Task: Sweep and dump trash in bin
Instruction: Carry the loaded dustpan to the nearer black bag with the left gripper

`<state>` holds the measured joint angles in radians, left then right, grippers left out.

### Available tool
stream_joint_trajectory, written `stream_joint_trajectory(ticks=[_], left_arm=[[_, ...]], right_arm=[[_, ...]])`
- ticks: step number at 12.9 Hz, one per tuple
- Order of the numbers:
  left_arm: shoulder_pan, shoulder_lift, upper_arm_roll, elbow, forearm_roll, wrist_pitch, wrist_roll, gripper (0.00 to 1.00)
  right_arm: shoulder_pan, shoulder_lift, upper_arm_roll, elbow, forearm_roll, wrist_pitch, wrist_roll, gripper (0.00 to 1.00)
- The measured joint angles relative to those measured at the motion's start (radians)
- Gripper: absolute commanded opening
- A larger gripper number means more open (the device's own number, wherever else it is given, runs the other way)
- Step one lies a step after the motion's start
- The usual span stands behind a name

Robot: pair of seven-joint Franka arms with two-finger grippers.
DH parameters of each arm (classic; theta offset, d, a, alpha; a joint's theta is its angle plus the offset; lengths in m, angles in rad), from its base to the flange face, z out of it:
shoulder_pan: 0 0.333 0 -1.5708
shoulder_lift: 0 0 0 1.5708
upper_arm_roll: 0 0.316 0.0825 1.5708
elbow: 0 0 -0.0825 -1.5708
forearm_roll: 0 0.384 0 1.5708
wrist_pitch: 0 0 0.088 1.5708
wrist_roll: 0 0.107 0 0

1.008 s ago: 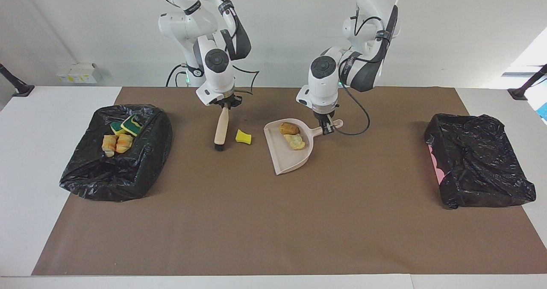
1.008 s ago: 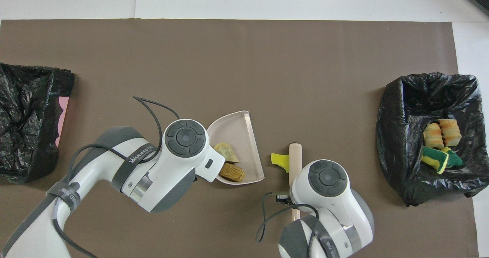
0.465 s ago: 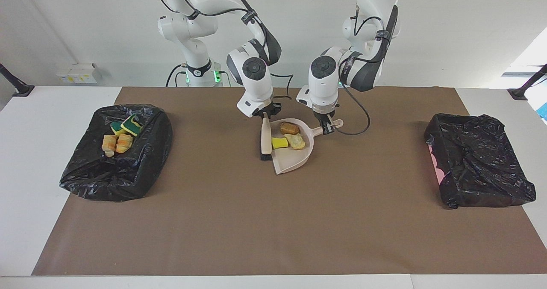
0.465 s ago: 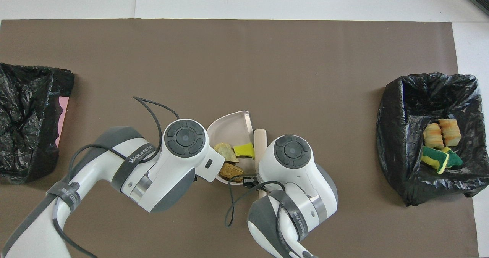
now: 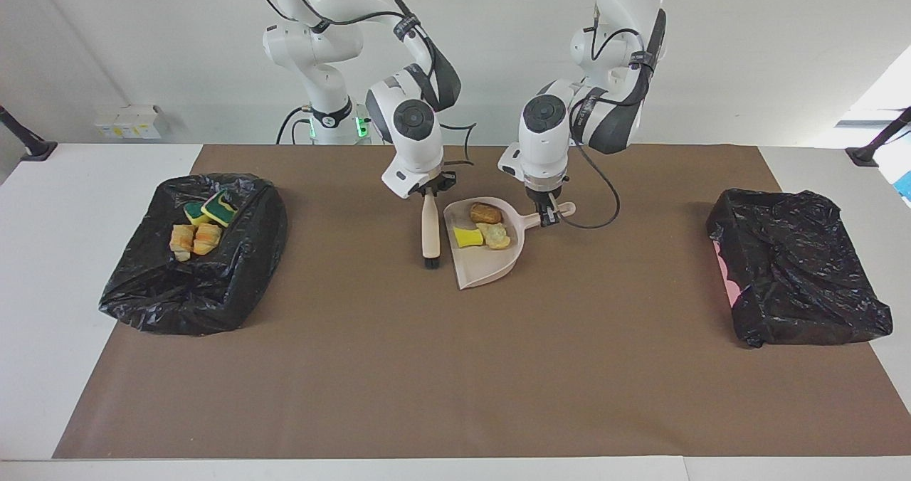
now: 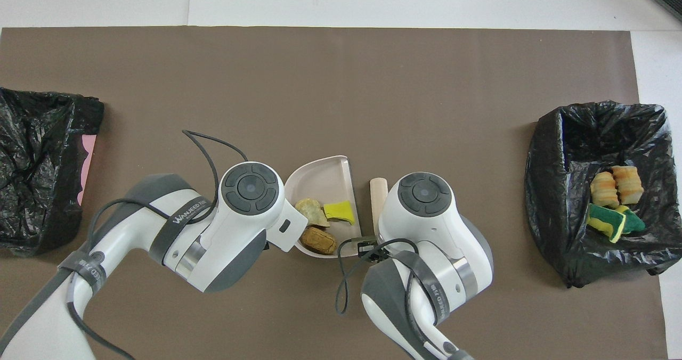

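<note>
The beige dustpan sits low at the middle of the brown mat, and my left gripper is shut on its handle. In the pan lie three pieces of trash: a yellow sponge piece, a yellow-green lump and a brown bread-like lump. My right gripper is shut on the beige hand brush, which hangs bristles down just beside the pan's open edge. From overhead, the pan and brush handle show between the two wrists, which hide both grippers.
A black-lined bin at the right arm's end holds several scraps of sponge and bread. A second black-lined bin stands at the left arm's end. The brown mat covers the table.
The right arm swept the brush sideways and pushed the yellow sponge piece into the dustpan, then drew the brush back a little from the pan's edge. The left arm barely shifted.
</note>
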<state>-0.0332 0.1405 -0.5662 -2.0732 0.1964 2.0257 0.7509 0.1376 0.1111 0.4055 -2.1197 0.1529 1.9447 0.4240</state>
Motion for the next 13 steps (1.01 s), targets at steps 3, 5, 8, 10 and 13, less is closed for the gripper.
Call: stream_joint_trajectory(ticks=[3, 5, 8, 10, 13], left_arm=[[0.001, -0.007, 0.06, 0.024, -0.004, 0.0, 0.097, 0.0], [0.001, -0.025, 0.113, 0.041, -0.024, -0.002, 0.188, 0.0], [0.001, -0.094, 0.24, 0.05, -0.067, -0.029, 0.393, 0.0], [0.002, -0.139, 0.359, 0.075, -0.072, -0.073, 0.548, 0.0], [0.004, -0.158, 0.576, 0.153, -0.082, -0.133, 0.784, 0.0]], right_arm=[[-0.004, -0.052, 0.004, -0.001, -0.001, -0.028, -0.025, 0.0], [0.035, -0.068, 0.008, -0.006, 0.0, -0.005, -0.019, 0.0], [0.143, -0.064, 0.011, -0.025, 0.002, 0.078, 0.094, 0.0], [0.244, -0.042, 0.014, -0.038, 0.002, 0.15, 0.215, 0.0], [0.334, 0.014, 0.016, -0.034, 0.029, 0.209, 0.309, 0.0]])
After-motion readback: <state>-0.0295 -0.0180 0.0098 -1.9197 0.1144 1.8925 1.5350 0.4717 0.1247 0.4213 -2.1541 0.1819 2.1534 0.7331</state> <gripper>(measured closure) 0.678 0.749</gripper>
